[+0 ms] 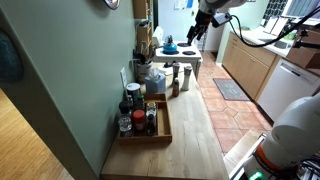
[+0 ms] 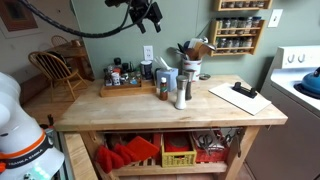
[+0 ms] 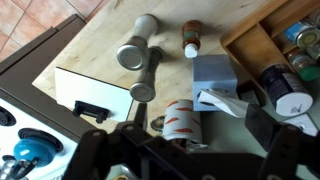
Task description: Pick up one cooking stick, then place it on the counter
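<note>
At the back of the worktop (image 2: 130, 108), a crock (image 2: 192, 68) stands just beside the tall mills (image 2: 181, 90), and the utensils bunched in it fan out above its rim; the cooking stick (image 2: 197, 46) is among them, though at this size one thin pale shaft cannot be told from its neighbours. The end effector (image 2: 148, 14) hangs high over the worktop, well apart from the crock, and in the wrist view its two dark fingers (image 3: 82, 150) sit spread wide with nothing between them, so it is released and empty. A stick of this kind should be very light, stiff and dry, smooth enough to pivot or slide if pinched loosely, and slim enough to slip out of a grip that closes off-centre. The sensible place to take hold looks like the upper part that stands clear of the rim, closing squarely across the shaft and lifting along its lean, so the neighbours are not dragged out and the crock is not tipped. Bare wood beside the tray (image 2: 120, 80) offers room to lay it flat.
</note>
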Tool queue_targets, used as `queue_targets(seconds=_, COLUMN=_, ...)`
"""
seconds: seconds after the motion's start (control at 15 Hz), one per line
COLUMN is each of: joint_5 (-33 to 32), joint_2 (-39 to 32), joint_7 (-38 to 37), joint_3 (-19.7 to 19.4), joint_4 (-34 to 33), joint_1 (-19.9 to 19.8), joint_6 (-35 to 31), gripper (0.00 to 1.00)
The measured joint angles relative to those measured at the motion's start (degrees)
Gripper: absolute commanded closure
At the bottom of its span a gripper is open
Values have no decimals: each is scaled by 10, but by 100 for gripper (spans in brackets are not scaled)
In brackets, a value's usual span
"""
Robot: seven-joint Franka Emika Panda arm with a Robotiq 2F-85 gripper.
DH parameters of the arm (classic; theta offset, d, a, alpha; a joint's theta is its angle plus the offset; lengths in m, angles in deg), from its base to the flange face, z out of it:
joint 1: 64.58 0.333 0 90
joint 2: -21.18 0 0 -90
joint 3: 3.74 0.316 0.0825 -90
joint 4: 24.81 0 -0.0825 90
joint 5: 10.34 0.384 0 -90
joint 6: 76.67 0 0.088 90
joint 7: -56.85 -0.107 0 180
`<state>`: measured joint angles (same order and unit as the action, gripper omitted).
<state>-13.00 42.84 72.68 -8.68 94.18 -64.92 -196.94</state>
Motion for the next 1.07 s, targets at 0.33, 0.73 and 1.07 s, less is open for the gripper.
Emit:
queue_targets(seconds=0.33, joint_5=118, joint_2=-98, joint_7=-21, joint_3=-5, joint_4=-87, joint_1=10, joint_6=1, gripper=0)
queue_targets(seconds=0.73, joint_5=193, joint_2=-235, joint_7=-83, joint_3=-3, joint_4=-200, joint_1=7, joint_6=-62, gripper=0)
queue_targets(seconds=1.07, joint_5=161, joint_2=-332, joint_7=-165, joint_3=-2, joint_4=-272, joint_1=1, joint_6=-119, gripper=0)
